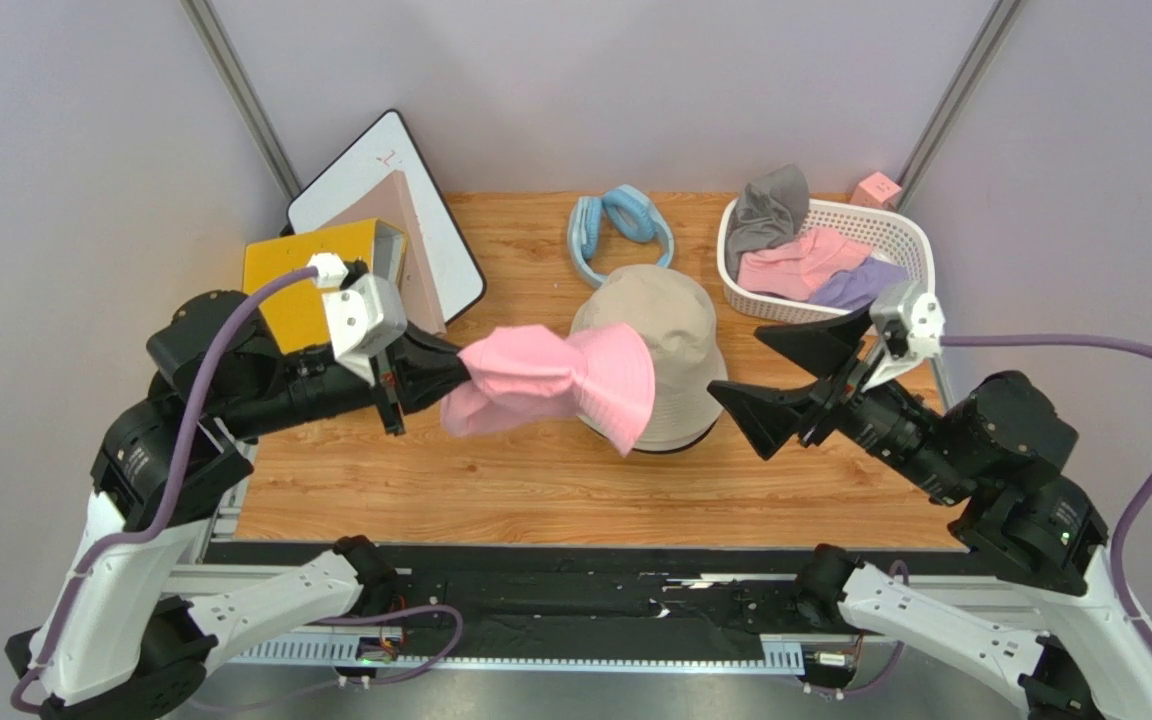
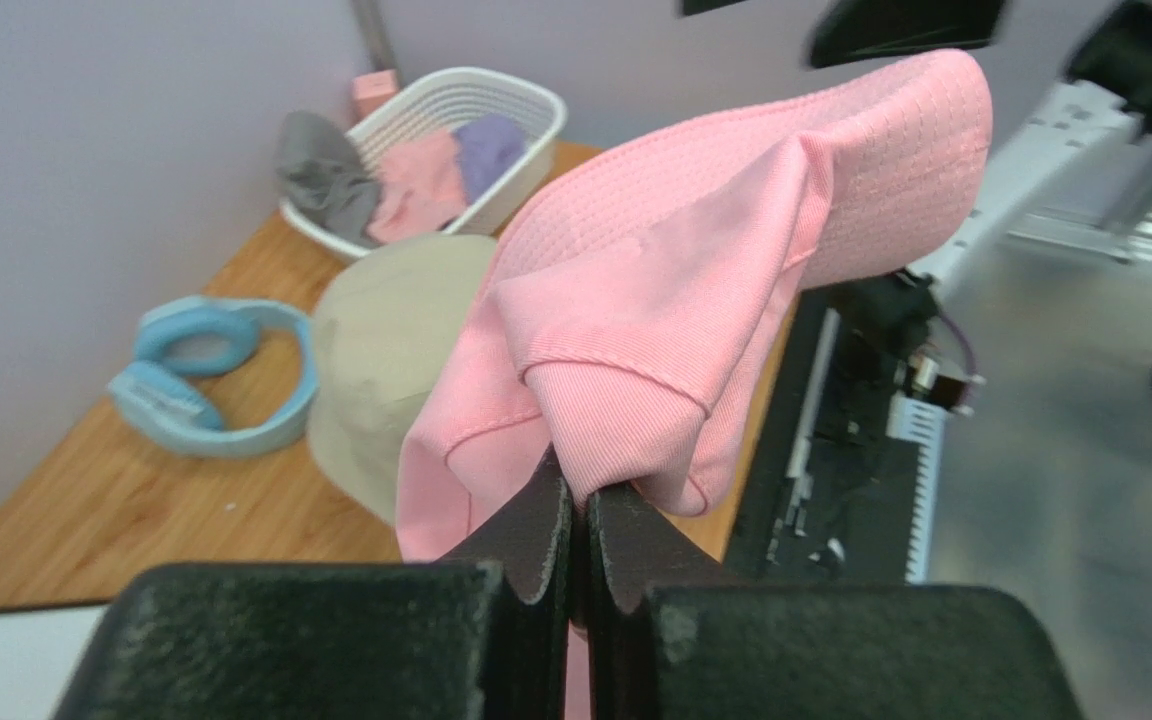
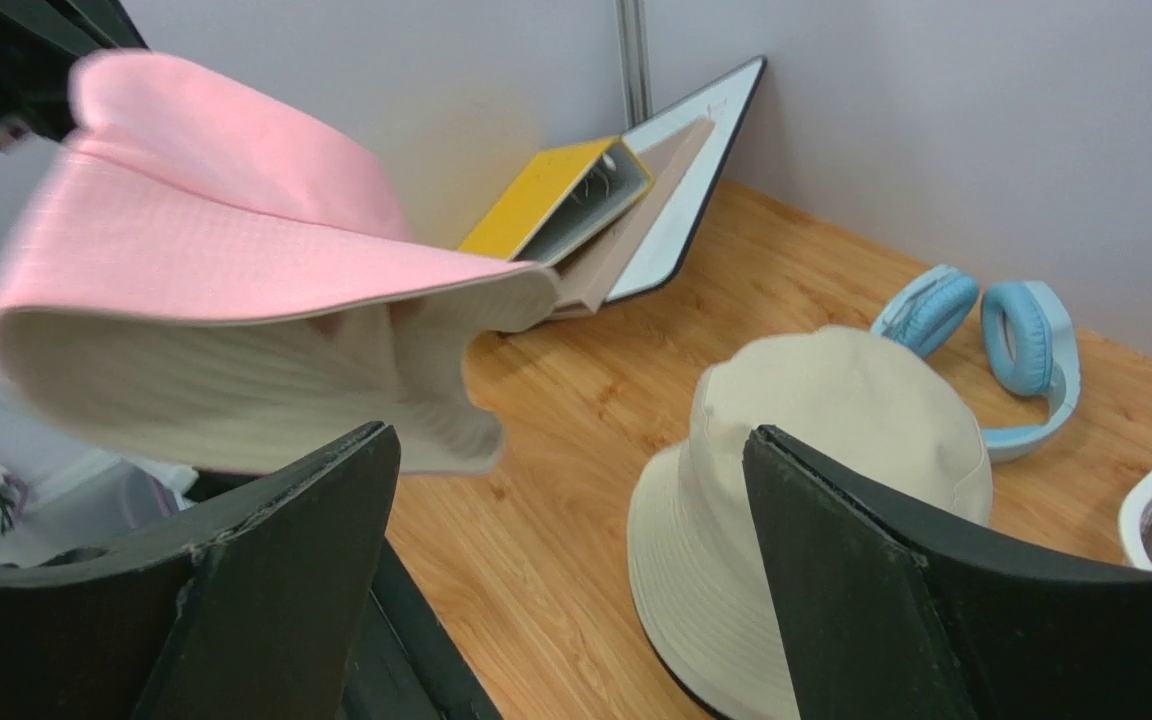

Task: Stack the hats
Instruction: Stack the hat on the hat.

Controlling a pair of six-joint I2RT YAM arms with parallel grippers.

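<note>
Left tool (image 2: 582,504) clamps the pink hat (image 1: 552,383) aloft beside the beige hat (image 1: 665,323); right tool (image 1: 732,366) gapes empty. Nothing stacked yet; cloths (image 1: 800,264) fill the basket (image 1: 908,234) behind.

High rear overview — two close wrist views, facing each other across the beige hat (image 3: 830,435)

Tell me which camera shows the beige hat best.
Top external: the beige hat sits crown up, nearly its whole outline visible, only one edge behind the pink hat. Right wrist shows it close, its brim partly behind the right tool. Left wrist shows only a part beside the pink hat.
</note>
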